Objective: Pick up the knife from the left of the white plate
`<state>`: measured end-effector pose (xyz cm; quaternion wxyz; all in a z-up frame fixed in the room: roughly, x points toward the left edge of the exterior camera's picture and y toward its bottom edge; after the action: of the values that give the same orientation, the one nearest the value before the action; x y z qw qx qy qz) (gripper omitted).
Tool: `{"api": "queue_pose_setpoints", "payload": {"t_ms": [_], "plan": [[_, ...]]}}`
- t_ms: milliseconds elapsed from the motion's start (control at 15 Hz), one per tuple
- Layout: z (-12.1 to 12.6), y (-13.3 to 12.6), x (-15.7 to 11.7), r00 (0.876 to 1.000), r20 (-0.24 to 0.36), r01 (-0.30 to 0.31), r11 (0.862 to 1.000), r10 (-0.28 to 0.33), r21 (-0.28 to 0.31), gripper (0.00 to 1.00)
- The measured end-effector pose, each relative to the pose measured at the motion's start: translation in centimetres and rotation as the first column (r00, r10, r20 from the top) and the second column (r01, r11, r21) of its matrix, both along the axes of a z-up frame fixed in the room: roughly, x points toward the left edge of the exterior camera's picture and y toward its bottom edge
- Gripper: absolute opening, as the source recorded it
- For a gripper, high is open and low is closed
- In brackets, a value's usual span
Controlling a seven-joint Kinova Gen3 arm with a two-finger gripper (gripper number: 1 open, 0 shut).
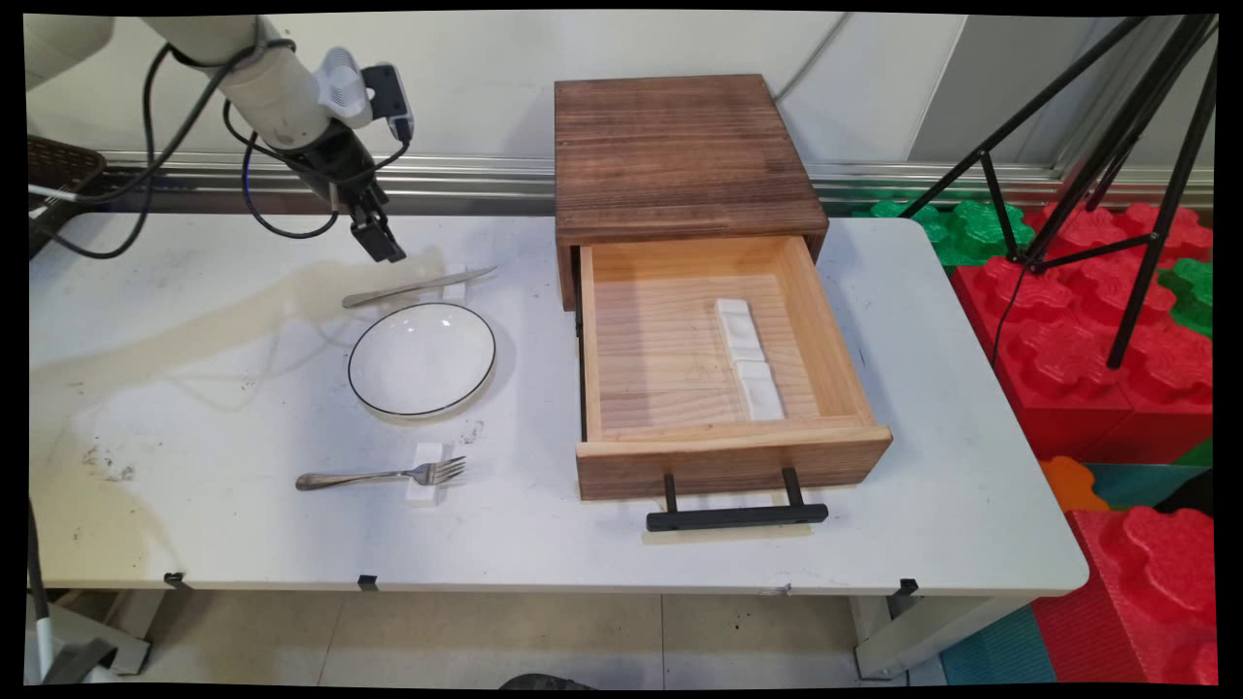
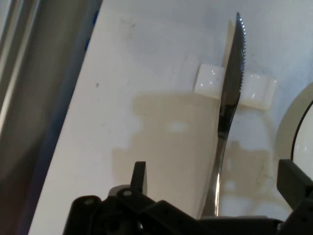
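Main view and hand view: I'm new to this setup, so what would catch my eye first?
The wooden box at the table's far side, its drawer pulled wide open with two white rests inside. Left of it, the gripper hangs open just above a knife propped on a white rest, with a black-rimmed plate and a fork nearer the camera.

Sitting on the white table (image 1: 544,544): one serrated steel knife (image 1: 418,287), one steel fork (image 1: 384,476), one black-rimmed white round plate (image 1: 421,359), one open-drawered dark wooden box (image 1: 680,155), four white ceramic cutlery rests (image 1: 424,473).
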<state>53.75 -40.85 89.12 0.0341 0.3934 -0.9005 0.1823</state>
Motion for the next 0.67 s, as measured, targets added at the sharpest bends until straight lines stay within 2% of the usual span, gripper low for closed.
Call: {"api": "queue_pose_setpoints", "payload": {"t_ms": [400,667], "plan": [[-2.6,-3.0,1.3,0.998,-0.025,0.051,0.995,-0.049,0.082,1.00],[-4.6,-4.7,2.0,0.994,-0.043,0.101,0.985,-0.096,0.136,1.00]]}}
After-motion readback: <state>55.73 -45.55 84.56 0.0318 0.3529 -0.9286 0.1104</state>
